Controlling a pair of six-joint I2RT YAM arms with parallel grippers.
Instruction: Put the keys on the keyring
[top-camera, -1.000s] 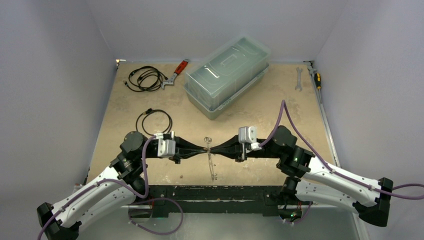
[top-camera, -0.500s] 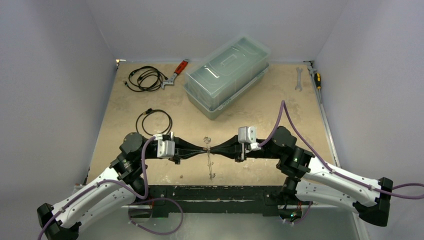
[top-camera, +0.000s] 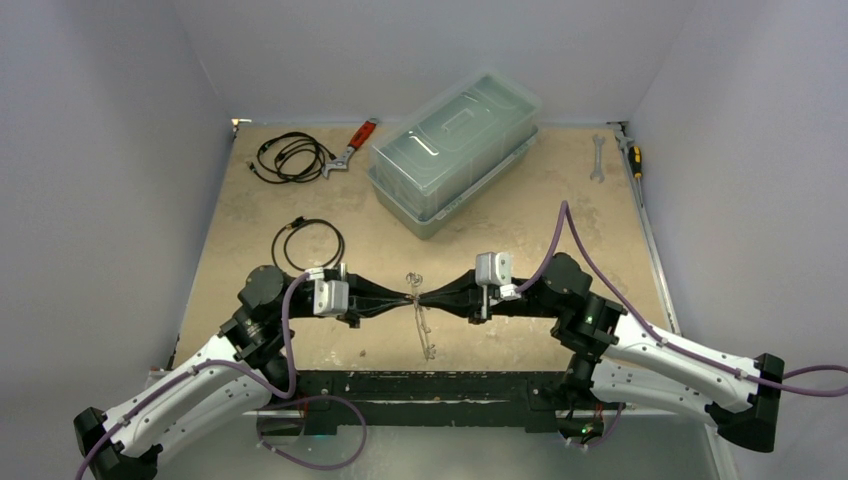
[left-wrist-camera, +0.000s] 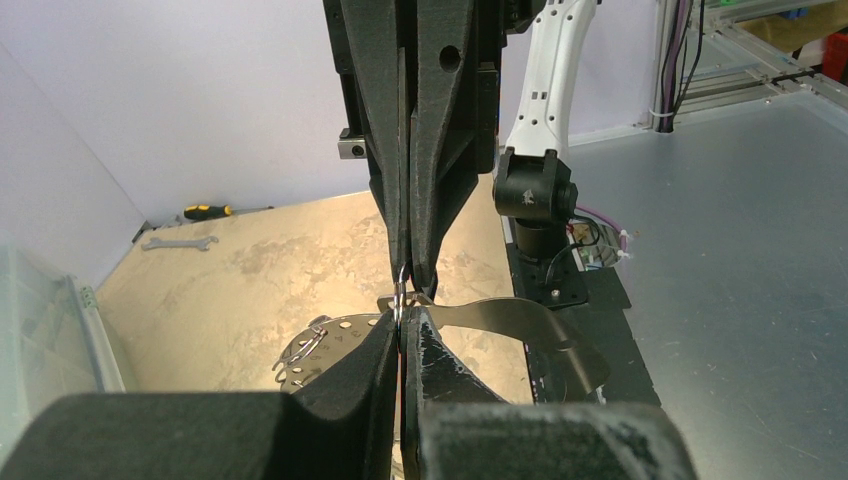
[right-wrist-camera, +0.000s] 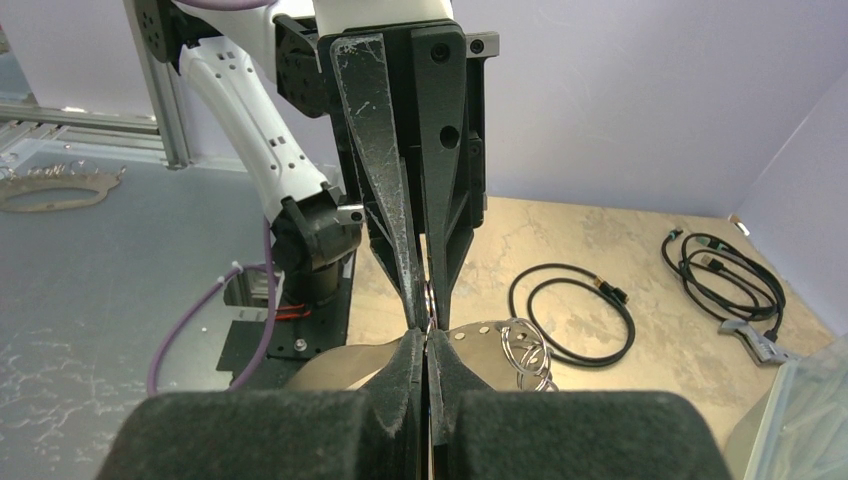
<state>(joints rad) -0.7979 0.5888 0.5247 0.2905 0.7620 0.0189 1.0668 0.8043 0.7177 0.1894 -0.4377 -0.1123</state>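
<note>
Roughly mid-task: we read this as the threading step, arms meeting tip-to-tip. L gripper (top-camera: 409, 298) comes in from 9 o'clock, R gripper (top-camera: 426, 297) from 3. The keyring (top-camera: 425, 332) sits between them, running 12 to 6. L fingers (left-wrist-camera: 360, 365) are pressed fully together, R fingers (right-wrist-camera: 400, 365) likewise, each nipping thin metal at the keyring's rim. We can't make out the keys, too small. Next move prob. needs one side holding firm while the other works a key on.
</note>
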